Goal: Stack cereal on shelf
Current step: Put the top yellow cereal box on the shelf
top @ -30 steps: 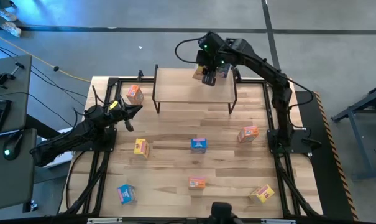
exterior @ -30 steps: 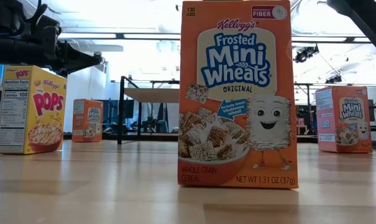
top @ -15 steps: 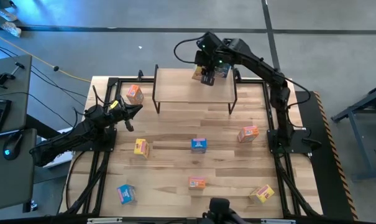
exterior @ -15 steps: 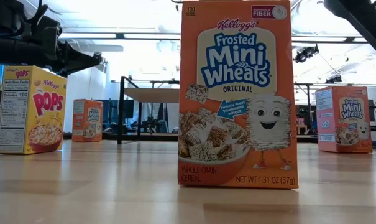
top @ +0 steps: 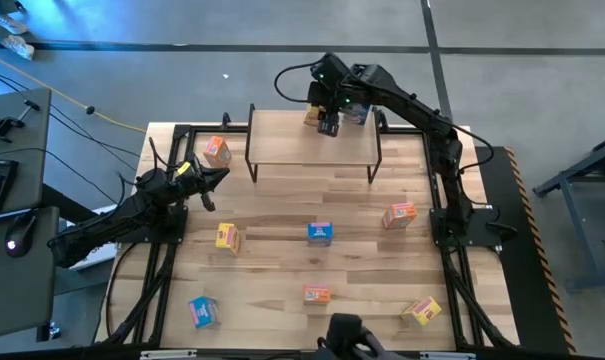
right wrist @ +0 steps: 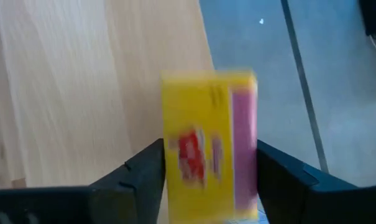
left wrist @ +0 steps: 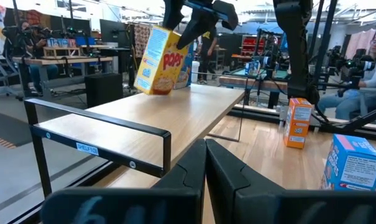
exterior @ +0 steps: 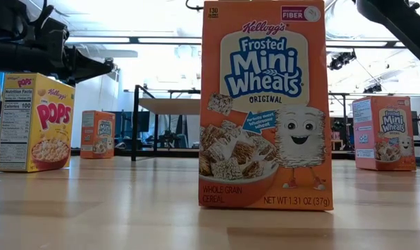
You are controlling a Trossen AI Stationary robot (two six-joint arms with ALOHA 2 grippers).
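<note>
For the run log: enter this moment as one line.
right tool: over shelf, around tilted yellow box | left tool: shut, idle

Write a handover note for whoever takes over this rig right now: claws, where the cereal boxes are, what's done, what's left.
Left claw: shut, empty, at the tabletop's left side.
Right claw: over the shelf's back edge, at a tilted yellow box; grip cannot be told.
On the shelf: that box, with a blue box beside it.
Done: blue box placed; yellow one not yet settled.
Left: seven on the tabletop: three orange boxes, two yellow boxes, two blue boxes.
</note>
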